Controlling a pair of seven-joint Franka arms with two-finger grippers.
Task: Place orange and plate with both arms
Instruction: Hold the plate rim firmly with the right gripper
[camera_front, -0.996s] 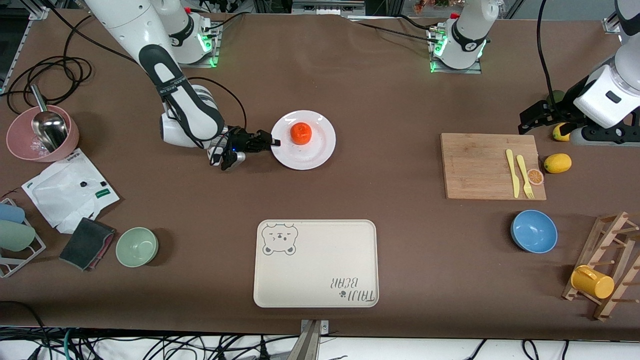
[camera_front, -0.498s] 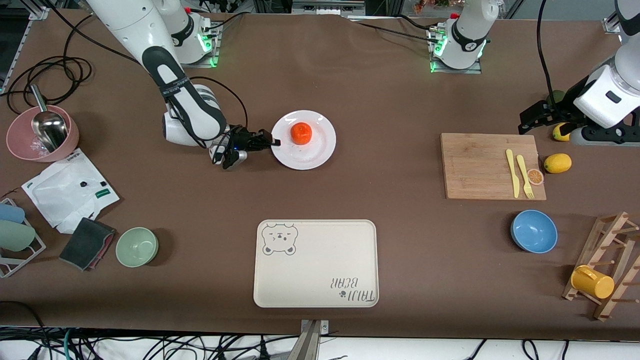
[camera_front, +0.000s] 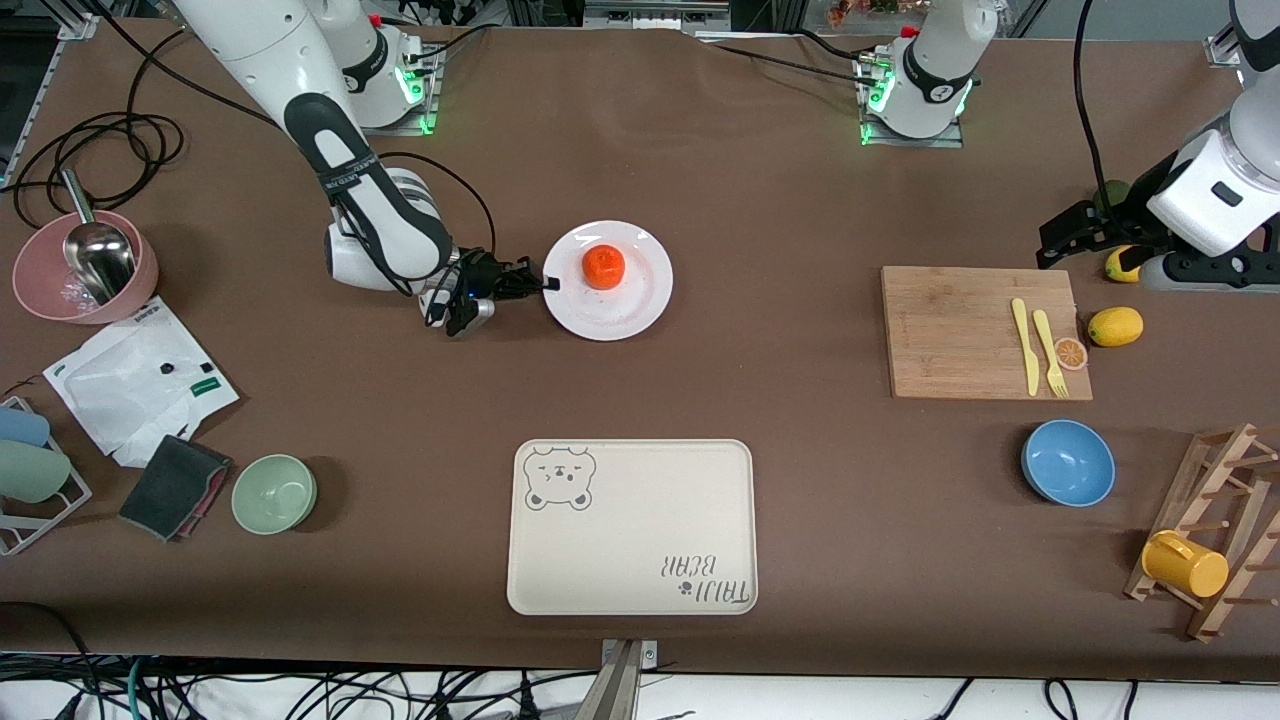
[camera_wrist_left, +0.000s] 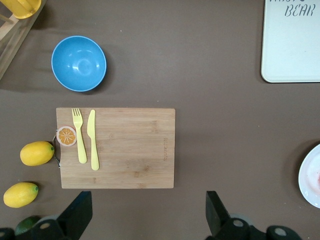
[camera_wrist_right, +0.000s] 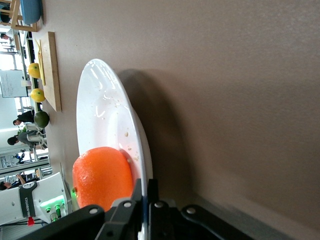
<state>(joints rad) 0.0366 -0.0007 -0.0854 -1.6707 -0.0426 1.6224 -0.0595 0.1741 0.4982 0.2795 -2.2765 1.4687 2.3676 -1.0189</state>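
Observation:
The white plate (camera_front: 622, 310) lies in the middle of the table with the orange (camera_front: 603, 265) on it. My right gripper (camera_front: 548, 284) reaches in low from the right arm's end and is shut on the plate's rim. In the right wrist view its two fingers pinch the thin rim of the plate (camera_wrist_right: 102, 110), right beside the orange (camera_wrist_right: 102, 175), with the right gripper (camera_wrist_right: 145, 187) at table height. My left gripper (camera_front: 1075, 232) hangs open and waits over bare table beside the cutting board; in its wrist view the left gripper (camera_wrist_left: 149, 210) has nothing between its fingers.
A cream bear-printed tray (camera_front: 630, 530) lies nearer the camera than the plate. The wooden cutting board (camera_front: 960, 335) carries a yellow knife, a fork and an orange slice, with lemons (camera_front: 1115, 326) beside it. A blue bowl (camera_front: 1068, 462), a green bowl (camera_front: 274, 493) and a pink bowl (camera_front: 40, 285) stand around.
My right gripper has closed its fingers onto the plate's rim and edged slightly toward the plate. The left arm has not moved.

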